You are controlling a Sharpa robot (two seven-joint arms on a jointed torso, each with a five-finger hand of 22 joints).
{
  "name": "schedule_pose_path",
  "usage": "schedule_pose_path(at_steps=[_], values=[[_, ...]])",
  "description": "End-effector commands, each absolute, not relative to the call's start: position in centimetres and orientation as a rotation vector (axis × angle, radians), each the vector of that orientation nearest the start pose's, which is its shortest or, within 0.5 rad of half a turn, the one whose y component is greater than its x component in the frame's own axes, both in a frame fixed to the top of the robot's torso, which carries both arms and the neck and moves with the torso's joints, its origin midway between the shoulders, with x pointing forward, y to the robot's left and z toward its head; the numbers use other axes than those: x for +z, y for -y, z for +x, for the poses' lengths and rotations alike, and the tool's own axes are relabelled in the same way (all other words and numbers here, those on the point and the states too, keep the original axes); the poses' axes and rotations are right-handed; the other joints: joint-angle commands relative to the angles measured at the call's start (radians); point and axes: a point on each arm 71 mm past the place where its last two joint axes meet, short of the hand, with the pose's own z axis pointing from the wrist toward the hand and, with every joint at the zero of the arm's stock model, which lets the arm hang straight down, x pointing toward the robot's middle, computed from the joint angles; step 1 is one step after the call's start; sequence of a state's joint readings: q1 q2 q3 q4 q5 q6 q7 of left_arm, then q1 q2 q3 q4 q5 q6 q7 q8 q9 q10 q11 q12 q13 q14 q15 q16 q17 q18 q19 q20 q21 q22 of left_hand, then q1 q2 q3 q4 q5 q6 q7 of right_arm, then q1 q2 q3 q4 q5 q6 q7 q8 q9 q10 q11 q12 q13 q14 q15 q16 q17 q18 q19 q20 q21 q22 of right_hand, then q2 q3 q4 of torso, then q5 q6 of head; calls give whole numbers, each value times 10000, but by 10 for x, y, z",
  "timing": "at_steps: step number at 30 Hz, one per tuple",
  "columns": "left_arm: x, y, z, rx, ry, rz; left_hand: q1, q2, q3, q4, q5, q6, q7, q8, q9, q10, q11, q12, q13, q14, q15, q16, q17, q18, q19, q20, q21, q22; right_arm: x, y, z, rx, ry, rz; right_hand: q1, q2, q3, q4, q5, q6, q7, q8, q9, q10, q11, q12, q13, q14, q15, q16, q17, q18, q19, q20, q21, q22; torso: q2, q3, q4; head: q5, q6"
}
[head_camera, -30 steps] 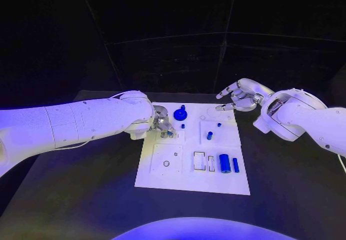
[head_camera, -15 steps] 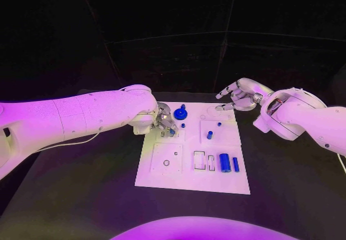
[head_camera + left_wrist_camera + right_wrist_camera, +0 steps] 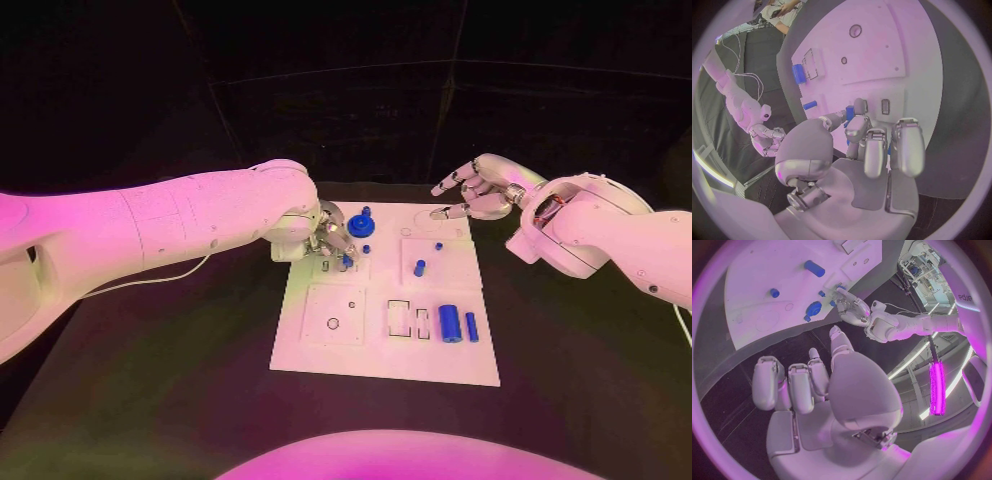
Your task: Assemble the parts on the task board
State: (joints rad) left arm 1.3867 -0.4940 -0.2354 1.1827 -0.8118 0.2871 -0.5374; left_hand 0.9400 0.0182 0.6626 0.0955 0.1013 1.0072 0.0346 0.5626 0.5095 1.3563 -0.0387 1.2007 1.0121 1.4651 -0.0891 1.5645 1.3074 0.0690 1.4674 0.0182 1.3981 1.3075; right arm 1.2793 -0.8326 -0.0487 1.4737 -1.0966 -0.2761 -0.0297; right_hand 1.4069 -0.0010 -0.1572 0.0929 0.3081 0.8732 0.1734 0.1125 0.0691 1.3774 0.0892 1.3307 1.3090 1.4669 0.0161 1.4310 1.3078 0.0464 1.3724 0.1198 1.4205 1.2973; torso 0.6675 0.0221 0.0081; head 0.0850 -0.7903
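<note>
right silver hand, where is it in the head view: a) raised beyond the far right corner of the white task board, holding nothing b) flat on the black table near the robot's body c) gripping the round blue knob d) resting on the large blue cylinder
a: the right silver hand hangs past the far right corner of the white task board with its fingers apart and nothing in them, clear of the large blue cylinder and the round blue knob.

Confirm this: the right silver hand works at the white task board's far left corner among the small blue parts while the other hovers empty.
Wrong hand. The head view shows the left silver hand at the white task board among the small blue parts; the right silver hand hovers empty.
</note>
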Motion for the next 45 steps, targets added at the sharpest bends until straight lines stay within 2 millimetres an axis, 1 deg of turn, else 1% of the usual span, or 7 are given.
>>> schedule_pose_path(at_steps=[1, 7, 15, 22, 27, 35, 45], values=[[-219, -140, 529, -3691, -25521, -1145, 78, 96, 1091, -1042, 24, 154, -70, -19, -14, 1, -40, 30, -7, 1056, -85, 63, 2634, -149, 202, -56, -11, 165, -154, 208, 507, 8333, -17127, 1114, 38, 136, -61, 4, 65, 81, -15, 62, 2, -4, -54, -20, 42, 515, -83, -51, 197, 202, -63, -5, -37, -10, 2, -3, 15, -4, -47], [-219, -143, 530, -3286, -25352, -753, 80, 99, 1092, -1045, 24, 155, -70, -19, -16, -5, -40, 18, -24, 1056, -85, 63, 2634, -150, 204, -56, -8, 170, -154, 208, 507, 8340, -17133, 1107, 38, 136, -61, 4, 65, 81, -15, 62, 2, -4, -54, -20, 42, 515, -83, -51, 197, 202, -63, -5, -37, -10, -3, -12, 11, 9, -55], [-218, -146, 531, -3002, -25232, -552, 81, 100, 1093, -1047, 23, 156, -71, -20, -17, -10, -40, 9, -37, 1056, -84, 63, 2634, -155, 211, -55, 6, 191, -154, 208, 507, 8346, -17140, 1099, 38, 136, -61, 4, 65, 81, -15, 62, 2, -4, -54, -20, 42, 515, -83, -51, 197, 202, -63, -5, -37, -10, -1, -10, 16, 16, -83], [-218, -148, 532, -2940, -25170, -596, 83, 104, 1092, -1049, 21, 159, -71, -20, -19, -13, -40, 1, -49, 1056, -84, 63, 2634, -151, 205, -55, -6, 174, -154, 207, 507, 8367, -17139, 1084, 38, 136, -61, 4, 65, 81, -15, 62, 2, -4, -54, -20, 42, 515, -83, -51, 197, 202, -63, -5, -37, -10, 4, -17, 9, 37, -65], [-219, -147, 531, -2940, -25209, -538, 83, 105, 1091, -1048, 20, 161, -70, -20, -19, -14, -40, -1, -52, 1056, -84, 63, 2634, -153, 207, -55, -1, 182, -155, 206, 507, 8379, -17142, 1074, 38, 136, -61, 4, 65, 81, -15, 62, 2, -4, -54, -20, 42, 515, -83, -51, 197, 202, -63, -5, -37, -10, 14, -16, -8, 39, -55], [-220, -145, 529, -2973, -25309, -424, 82, 107, 1089, -1048, 18, 163, -70, -20, -21, -8, -39, 7, -39, 1056, -83, 63, 2634, -158, 214, -54, 14, 204, -155, 206, 507, 8384, -17151, 1069, 38, 136, -61, 4, 65, 81, -15, 62, 2, -4, -54, -20, 42, 515, -83, -51, 197, 202, -63, -5, -37, -10, 5, -17, 17, 25, -80], [-221, -142, 528, -3089, -25418, -437, 80, 112, 1085, -1046, 15, 168, -69, -19, -22, -3, -38, 12, -32, 1056, -82, 63, 2634, -160, 216, -54, 19, 212, -155, 206, 507, 8391, -17164, 1060, 38, 136, -61, 4, 65, 81, -15, 62, 2, -4, -54, -20, 42, 515, -83, -51, 197, 202, -63, -5, -37, -10, -2, -14, 7, 45, -96]])
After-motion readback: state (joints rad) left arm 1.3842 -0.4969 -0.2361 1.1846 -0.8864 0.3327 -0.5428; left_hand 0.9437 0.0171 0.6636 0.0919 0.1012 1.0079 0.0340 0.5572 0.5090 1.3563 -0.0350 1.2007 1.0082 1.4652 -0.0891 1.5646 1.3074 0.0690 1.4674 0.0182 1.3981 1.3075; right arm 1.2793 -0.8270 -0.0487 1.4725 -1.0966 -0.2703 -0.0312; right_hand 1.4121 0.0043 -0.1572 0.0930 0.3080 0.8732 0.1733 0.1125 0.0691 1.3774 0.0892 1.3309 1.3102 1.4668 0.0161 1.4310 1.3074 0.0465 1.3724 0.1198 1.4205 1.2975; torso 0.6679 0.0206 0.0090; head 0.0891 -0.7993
